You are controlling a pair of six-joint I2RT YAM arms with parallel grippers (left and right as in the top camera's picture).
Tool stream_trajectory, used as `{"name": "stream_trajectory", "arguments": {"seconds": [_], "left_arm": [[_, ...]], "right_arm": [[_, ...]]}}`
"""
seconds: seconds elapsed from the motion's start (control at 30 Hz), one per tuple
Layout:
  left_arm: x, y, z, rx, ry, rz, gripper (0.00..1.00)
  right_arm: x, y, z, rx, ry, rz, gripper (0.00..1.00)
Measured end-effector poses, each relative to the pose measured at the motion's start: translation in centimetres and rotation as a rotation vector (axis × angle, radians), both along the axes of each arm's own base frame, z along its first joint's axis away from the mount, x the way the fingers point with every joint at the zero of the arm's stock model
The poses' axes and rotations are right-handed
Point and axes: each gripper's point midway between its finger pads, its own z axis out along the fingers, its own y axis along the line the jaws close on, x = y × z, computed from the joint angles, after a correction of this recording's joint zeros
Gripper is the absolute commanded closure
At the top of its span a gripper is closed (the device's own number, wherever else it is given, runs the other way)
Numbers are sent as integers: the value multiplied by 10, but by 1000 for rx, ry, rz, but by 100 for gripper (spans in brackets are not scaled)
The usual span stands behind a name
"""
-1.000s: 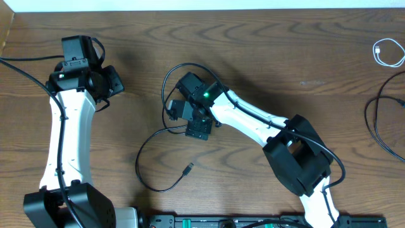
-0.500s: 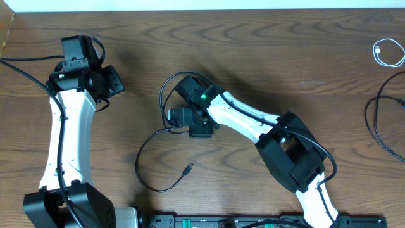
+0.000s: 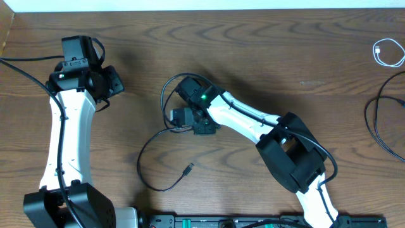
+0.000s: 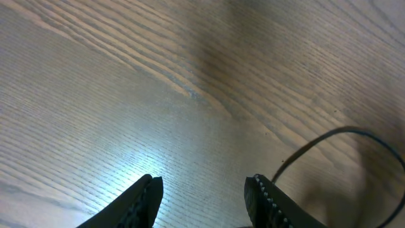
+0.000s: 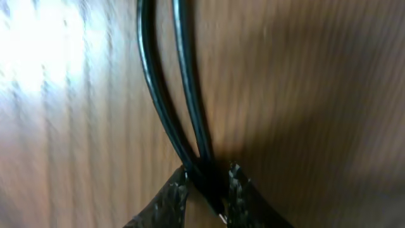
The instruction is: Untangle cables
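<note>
A long black cable (image 3: 143, 159) lies looped on the wooden table, its plug end (image 3: 188, 168) near the front. My right gripper (image 3: 182, 120) sits at the loop's crossing. In the right wrist view its jaws are closing round two strands of the black cable (image 5: 166, 95), which run between the fingertips (image 5: 174, 193); the gripper (image 5: 207, 182) is still part open around them. My left gripper (image 3: 116, 82) hovers at the left, away from the loop. It stands open (image 4: 204, 193) over bare wood, with a thin black cord (image 4: 329, 140) ahead to its right.
A small coiled white cable (image 3: 387, 52) lies at the far right. Another black cable (image 3: 374, 123) curves along the right edge. The right arm (image 3: 253, 123) stretches diagonally across the middle. A black rail (image 3: 253, 221) runs along the front edge.
The right gripper shifted slightly left onto the cable crossing and its jaws narrowed around the two black strands, not yet shut. The left arm has not moved.
</note>
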Motion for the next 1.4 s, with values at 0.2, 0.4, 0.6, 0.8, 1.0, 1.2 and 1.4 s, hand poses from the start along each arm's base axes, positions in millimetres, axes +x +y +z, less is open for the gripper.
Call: {"name": "stream_trajectory", "arguments": {"seconds": [0.2, 0.4, 0.6, 0.8, 1.0, 1.2, 1.4], "left_arm": [[0, 0, 0, 0, 0, 0, 52], [0, 0, 0, -1, 0, 0, 52], [0, 0, 0, -9, -2, 17, 53], [0, 0, 0, -12, -1, 22, 52], [0, 0, 0, -13, -2, 23, 53], [0, 0, 0, -12, -1, 23, 53], [0, 0, 0, -12, -1, 23, 52]], "right_arm": [[5, -23, -1, -59, 14, -139, 79], [29, -65, -1, -8, 123, -379, 67], [60, -108, 3, 127, 248, -662, 70], [75, -133, 9, 254, 385, -909, 32], [71, -120, 17, 316, 466, -950, 13], [71, -114, 21, 331, 483, -954, 2], [67, -113, 29, 313, 526, -969, 1]]}}
